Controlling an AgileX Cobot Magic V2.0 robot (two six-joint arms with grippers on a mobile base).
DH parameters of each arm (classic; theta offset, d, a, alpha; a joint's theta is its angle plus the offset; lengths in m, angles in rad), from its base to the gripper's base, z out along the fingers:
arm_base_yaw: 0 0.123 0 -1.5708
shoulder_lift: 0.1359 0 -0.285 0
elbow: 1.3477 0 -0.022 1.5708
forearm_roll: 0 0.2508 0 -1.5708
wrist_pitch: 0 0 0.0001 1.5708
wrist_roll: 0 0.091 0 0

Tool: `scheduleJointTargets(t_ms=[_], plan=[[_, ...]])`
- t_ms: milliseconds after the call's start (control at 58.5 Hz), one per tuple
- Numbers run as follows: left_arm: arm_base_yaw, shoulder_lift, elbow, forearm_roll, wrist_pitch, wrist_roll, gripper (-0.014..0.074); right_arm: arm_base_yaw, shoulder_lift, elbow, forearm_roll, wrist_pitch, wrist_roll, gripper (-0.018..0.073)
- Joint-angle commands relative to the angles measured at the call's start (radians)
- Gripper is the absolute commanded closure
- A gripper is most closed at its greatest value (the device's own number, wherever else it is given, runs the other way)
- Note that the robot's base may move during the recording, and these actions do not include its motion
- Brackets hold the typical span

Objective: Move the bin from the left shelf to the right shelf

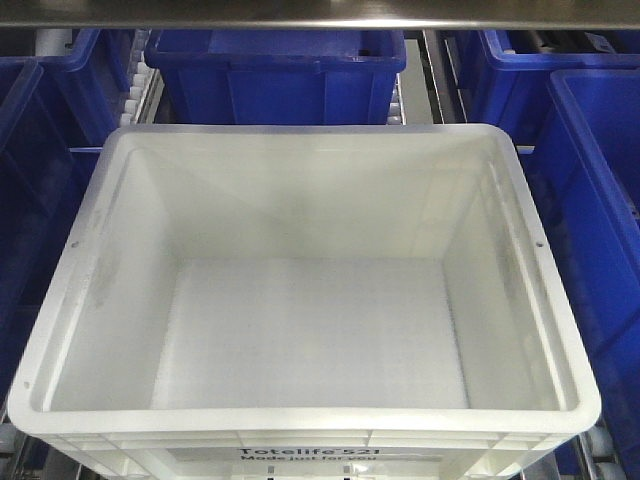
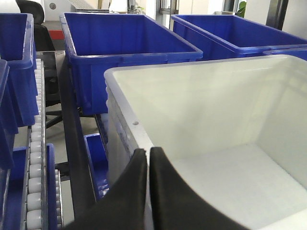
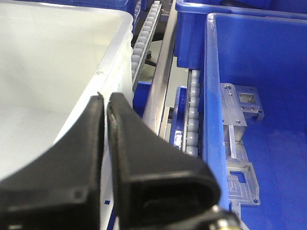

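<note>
The white bin (image 1: pixel 300 330) lay open and unobstructed inside. Dark blue totes (image 1: pixel 275 75) crowded it behind and on both sides, leaving only narrow gaps. Roller rails (image 3: pixel 192 120) and a metal frame bar (image 3: pixel 160 91) filled the right gap.

Dark blue totes (image 1: pixel 275 75) on roller-conveyor shelving with white rollers (image 2: pixel 34 191) and metal rails (image 3: pixel 158 91), a metal bracket (image 3: pixel 237 139) inside one tote, black office chair (image 2: pixel 36 21) and bright-lit room behind.
</note>
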Motion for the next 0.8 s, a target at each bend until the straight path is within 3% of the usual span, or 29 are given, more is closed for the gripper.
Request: scheduleJointTargets(t_ms=[0,120,239,359,632,786], plan=[[-0.005,0.015,-0.024,-0.009,-0.069,-0.003,0.0603,0.003,0.01,-0.027,-0.001,-0.071,0.003,0.0566],[-0.005,0.013,-0.009,0.055,-0.122,-0.007,0.0604,0.003,0.01,-0.027,-0.001,-0.071,0.003,0.0566],[-0.005,-0.018,0.08,0.159,-0.299,-0.094,0.0604,0.003,0.01,-0.027,-0.001,-0.071,0.003,0.0566],[-0.005,-0.115,0.206,0.198,-0.44,-0.154,0.0604,0.003,0.01,-0.027,-0.001,-0.071,0.003,0.0566],[-0.006,-0.148,0.379,0.196,-0.486,-0.169,0.0604,0.003,0.008,-0.027,-0.001,-0.071,0.002,0.0567],[-0.006,-0.147,0.377,0.2,-0.427,-0.164,0.0604,0.003,0.008,-0.027,-0.001,-0.071,0.002,0.0567]])
